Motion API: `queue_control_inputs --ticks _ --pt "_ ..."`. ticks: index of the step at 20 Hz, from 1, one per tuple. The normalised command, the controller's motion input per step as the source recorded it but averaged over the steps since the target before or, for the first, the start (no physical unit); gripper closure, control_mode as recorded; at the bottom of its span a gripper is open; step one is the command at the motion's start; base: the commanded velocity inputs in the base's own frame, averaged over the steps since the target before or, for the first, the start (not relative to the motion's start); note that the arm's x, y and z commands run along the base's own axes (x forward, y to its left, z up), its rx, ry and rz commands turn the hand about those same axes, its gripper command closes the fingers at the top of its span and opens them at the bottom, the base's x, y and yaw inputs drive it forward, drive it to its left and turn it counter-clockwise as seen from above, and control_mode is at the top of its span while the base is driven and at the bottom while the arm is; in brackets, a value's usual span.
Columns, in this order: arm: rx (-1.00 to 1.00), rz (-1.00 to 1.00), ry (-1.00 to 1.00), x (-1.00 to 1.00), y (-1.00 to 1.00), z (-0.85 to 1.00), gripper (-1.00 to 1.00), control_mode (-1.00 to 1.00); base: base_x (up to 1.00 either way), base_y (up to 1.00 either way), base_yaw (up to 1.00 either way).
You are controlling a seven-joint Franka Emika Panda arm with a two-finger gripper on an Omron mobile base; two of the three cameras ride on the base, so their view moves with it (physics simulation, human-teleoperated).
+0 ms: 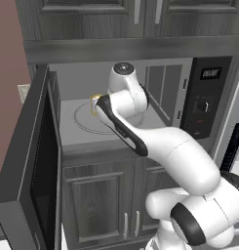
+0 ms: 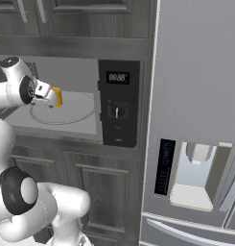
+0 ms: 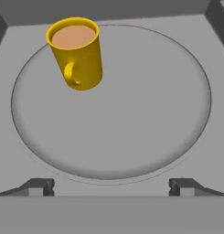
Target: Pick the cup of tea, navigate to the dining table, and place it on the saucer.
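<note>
The cup of tea [image 3: 77, 55] is a small yellow mug with brown liquid. It stands upright on the grey glass turntable [image 3: 131, 114] inside the open microwave, its handle turned toward my hand. In the hand view it sits at the plate's far left. My gripper [image 3: 111, 185] is open just in front of the plate with nothing between its fingertips [image 3: 40, 185], short of the cup and to its right. The cup [image 2: 57, 97] shows just past my hand in the right base view, and its rim [image 1: 94, 102] peeks from behind my arm in the left one. The dining table and the saucer are out of view.
The microwave door [image 1: 38, 161] hangs open on the left. Its dark control panel [image 2: 118, 103] bounds the cavity on the right. Dark cabinets [image 1: 101, 205] run below and above. A steel fridge with a dispenser [image 2: 195, 173] stands further right.
</note>
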Motion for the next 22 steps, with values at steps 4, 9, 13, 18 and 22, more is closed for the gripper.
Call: queue_control_inputs --ticks 4,9,13,18,22 --pt "0.0 0.01 -0.07 0.09 -0.26 -0.31 -1.0 -1.0 0.0 0.0 0.0" --pt "0.0 0.03 -0.22 0.06 0.21 -0.09 -1.0 -1.0 0.0 0.0 0.0" --pt "0.0 0.0 -0.15 0.27 0.4 0.0 -1.0 -1.0 0.0 0.0 0.0" --pt "0.0 0.0 -0.07 0.3 0.42 0.0 -1.0 -1.0 0.0 0.0 0.0" --pt "0.0 -0.02 0.03 0.15 0.23 0.1 -1.0 -1.0 0.0 0.0 0.0"
